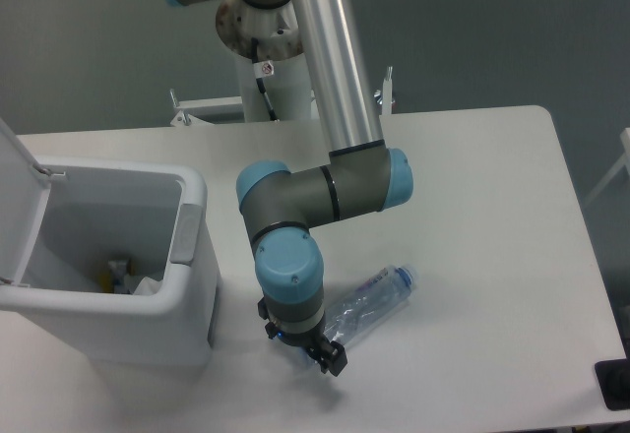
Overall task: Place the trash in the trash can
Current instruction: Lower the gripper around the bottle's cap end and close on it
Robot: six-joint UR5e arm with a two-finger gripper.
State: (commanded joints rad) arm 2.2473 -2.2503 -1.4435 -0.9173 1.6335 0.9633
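Arm low over the clear bottle, bin open at the left

The gripper (pixel 303 346) sits at lower centre of the frame, pointing down at the near end of the clear plastic bottle (pixel 372 295), which lies on the white table (pixel 492 207) angled up to the right; the wrist hides where the fingers would meet it, so I cannot tell whether they are apart or closed on it. The white trash can (pixel 187 285) stands at the left edge with its lid (pixel 15 187) raised, and crumpled white trash (pixel 133 280) lies at its bottom
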